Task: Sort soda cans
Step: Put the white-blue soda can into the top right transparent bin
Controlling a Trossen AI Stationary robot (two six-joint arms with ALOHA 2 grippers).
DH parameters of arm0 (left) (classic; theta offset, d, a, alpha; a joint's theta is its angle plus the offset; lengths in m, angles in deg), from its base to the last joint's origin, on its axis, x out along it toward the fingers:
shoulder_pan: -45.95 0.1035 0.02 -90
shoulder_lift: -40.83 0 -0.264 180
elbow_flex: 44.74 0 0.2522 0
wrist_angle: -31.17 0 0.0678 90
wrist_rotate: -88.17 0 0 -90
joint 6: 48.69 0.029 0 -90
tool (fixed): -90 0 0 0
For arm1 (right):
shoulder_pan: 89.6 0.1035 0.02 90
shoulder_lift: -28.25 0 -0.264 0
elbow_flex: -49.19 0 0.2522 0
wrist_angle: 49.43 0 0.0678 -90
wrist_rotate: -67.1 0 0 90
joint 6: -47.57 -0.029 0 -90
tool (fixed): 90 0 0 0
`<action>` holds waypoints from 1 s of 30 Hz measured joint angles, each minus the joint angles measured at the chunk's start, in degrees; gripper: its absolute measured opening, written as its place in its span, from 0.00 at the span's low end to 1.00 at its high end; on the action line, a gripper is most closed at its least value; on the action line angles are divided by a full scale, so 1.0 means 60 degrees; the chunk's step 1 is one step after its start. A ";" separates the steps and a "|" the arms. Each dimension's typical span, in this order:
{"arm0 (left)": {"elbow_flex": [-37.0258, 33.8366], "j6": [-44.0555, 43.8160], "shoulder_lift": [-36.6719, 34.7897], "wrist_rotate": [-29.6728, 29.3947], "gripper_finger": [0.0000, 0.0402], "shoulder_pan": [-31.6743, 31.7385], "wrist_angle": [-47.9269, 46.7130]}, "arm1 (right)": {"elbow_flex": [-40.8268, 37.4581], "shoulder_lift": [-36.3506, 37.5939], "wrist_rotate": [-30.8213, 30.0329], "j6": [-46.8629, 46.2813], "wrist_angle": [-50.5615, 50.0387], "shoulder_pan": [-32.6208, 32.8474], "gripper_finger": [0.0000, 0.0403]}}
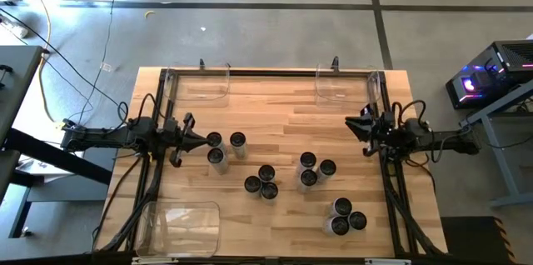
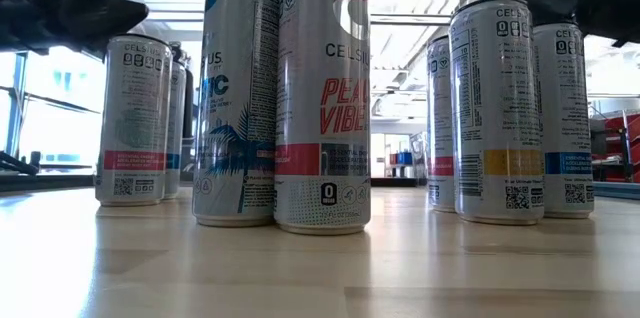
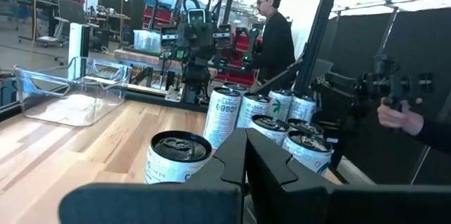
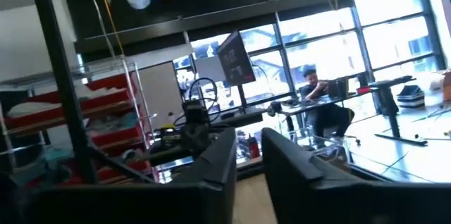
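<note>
Daylight from big windows (image 4: pixel 394 20) behind me blows out white, leaving my right claw (image 4: pixel 248 155) a dark silhouette. The low view is backlit too: cans (image 2: pixel 322 98) sharp, room beyond hazy. From above, my worktop (image 1: pixel 275 132) is evenly lit, with soft, short shadows.

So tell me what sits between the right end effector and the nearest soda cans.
Bare wooden tabletop in the high view: right end effector is apart from the nearest soda cans.

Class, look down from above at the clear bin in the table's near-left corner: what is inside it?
Nothing shows inside the clear bin; bare wood shows through its floor. The soda cans all stand outside it on the table, clustered mid-table. Glare blurs its walls somewhat, so small items cannot be ruled out.
</note>
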 joint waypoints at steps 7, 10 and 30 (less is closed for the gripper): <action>0.0000 0.0278 0.0001 0.0011 0.00 0.0000 0.0250 | 0.0672 -0.0554 0.0004 0.0172 -0.0802 0.0001 0.45; 0.0000 0.0428 -0.0003 0.0007 0.00 0.0000 0.0262 | 0.1382 -0.1326 -0.0020 0.0386 -0.1437 0.0001 0.56; 0.0000 0.0785 0.0001 -0.0769 0.00 0.0004 0.0306 | 0.9877 -1.0538 0.2297 -0.0983 -1.0150 0.0042 0.74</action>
